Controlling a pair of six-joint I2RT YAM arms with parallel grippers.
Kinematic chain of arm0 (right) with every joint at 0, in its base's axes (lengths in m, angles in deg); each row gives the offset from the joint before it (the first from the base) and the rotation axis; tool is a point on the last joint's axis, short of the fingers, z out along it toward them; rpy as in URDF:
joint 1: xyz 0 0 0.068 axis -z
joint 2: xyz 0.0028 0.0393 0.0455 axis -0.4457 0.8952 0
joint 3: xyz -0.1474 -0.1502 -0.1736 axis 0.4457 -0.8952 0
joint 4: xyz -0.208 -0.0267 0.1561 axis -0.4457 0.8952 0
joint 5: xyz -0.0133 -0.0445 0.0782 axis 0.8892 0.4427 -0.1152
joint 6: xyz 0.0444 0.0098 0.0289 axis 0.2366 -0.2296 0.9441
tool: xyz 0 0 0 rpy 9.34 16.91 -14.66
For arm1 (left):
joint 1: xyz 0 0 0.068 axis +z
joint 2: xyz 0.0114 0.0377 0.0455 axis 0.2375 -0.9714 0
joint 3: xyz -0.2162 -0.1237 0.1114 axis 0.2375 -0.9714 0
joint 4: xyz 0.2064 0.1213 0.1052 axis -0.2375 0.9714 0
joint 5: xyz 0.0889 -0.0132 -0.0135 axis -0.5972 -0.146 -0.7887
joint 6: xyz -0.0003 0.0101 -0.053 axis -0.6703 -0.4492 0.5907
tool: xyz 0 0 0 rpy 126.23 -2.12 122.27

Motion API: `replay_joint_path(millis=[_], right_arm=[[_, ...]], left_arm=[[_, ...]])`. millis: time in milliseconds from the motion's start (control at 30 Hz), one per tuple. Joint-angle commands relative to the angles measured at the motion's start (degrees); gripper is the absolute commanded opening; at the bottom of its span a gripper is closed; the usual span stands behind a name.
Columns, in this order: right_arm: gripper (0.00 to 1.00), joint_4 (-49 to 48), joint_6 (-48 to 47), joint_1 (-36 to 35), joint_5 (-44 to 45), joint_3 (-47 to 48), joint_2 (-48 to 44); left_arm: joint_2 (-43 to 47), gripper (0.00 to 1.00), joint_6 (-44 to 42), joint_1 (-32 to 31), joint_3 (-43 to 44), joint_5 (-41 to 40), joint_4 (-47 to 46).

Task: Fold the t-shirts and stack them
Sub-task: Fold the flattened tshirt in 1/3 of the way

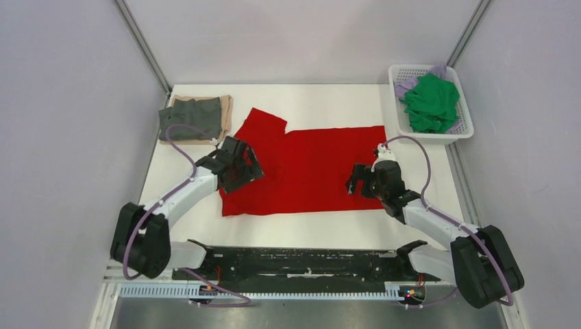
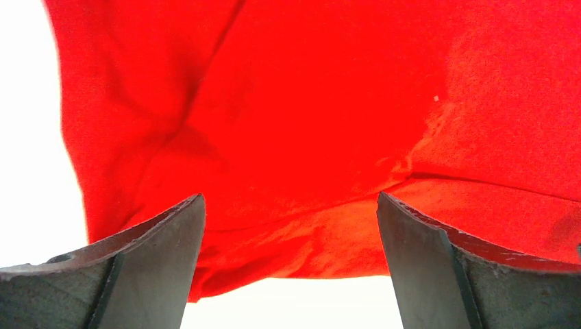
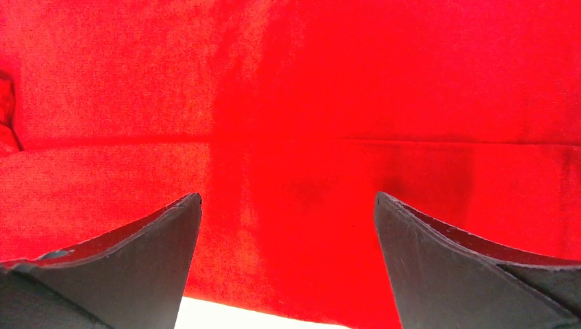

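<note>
the top view alone gives the whole layout: the red t-shirt (image 1: 308, 171) lies partly folded on the white bench (image 1: 329, 99), one sleeve sticking out at its far left corner. the left gripper (image 1: 248, 168) is over the shirt's left edge and hides part of it. the right gripper (image 1: 356, 181) is over its right half.

the wrist views show what the top view is too coarse for. the left gripper (image 2: 291, 202) has its fingers (image 2: 157, 260) wide apart with nothing between them. ahead of it the red t-shirt (image 2: 308, 103) is wrinkled along its near edge, and bare bench (image 2: 27, 171) shows to the gripper's left and beneath it. the right gripper (image 3: 288, 199) is likewise spread and holds nothing. the red t-shirt (image 3: 308, 82) ahead of it is smooth, crossed by one straight line just past the fingertips, with a sliver of bench (image 3: 226, 317) below. whether either gripper touches the cloth i cannot tell.

well beyond the left gripper and to its left, a folded dark grey t-shirt (image 1: 192, 116) rests on a folded tan t-shirt (image 1: 227, 116), apart from the red one. far ahead of the right gripper and to its right stands a white basket (image 1: 466, 130) holding a crumpled green t-shirt (image 1: 431, 103) over a lilac t-shirt (image 1: 405, 87).
</note>
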Motion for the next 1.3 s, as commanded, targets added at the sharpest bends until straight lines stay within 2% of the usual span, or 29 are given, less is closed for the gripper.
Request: replay_joint_path(millis=[0,133,333,467,633,867,1100,1267], right_arm=[[0.98,-0.07,-0.2,-0.17,4.29,-1.09,-2.76],[0.98,-0.07,-1.06,-0.17,4.98,-1.1,-4.28],[0.98,-3.14,-2.75,-0.17,2.47,1.03,-1.88],[0.98,-5.91,-1.9,-0.22,0.13,1.12,1.49],[0.98,-4.79,-0.29,-0.15,1.33,-2.99,1.65],[0.98,7.08,2.6,-0.65,1.99,-10.49,-8.6],[0.98,21.04,6.25,-2.13,-0.33,-15.19,-21.3],[0.98,27.47,8.42,-3.9,-3.7,-17.63,-25.8]], left_arm=[[9.45,1.0,-0.45,-0.08,-2.63,-9.06,7.14],[12.7,1.0,-1.04,-0.08,-3.36,-5.22,2.96],[3.73,1.0,-0.96,-0.41,-0.08,7.45,-8.12],[-2.69,1.0,1.44,-1.61,-0.32,7.15,-13.62],[-4.81,1.0,0.74,-1.91,-3.7,6.14,-12.05],[2.38,1.0,2.3,-1.92,-14.96,6.13,-9.28],[11.15,1.0,2.58,-2.19,-20.11,4.72,-4.94],[14.22,1.0,3.24,-2.22,-22.52,3.84,-3.03]])
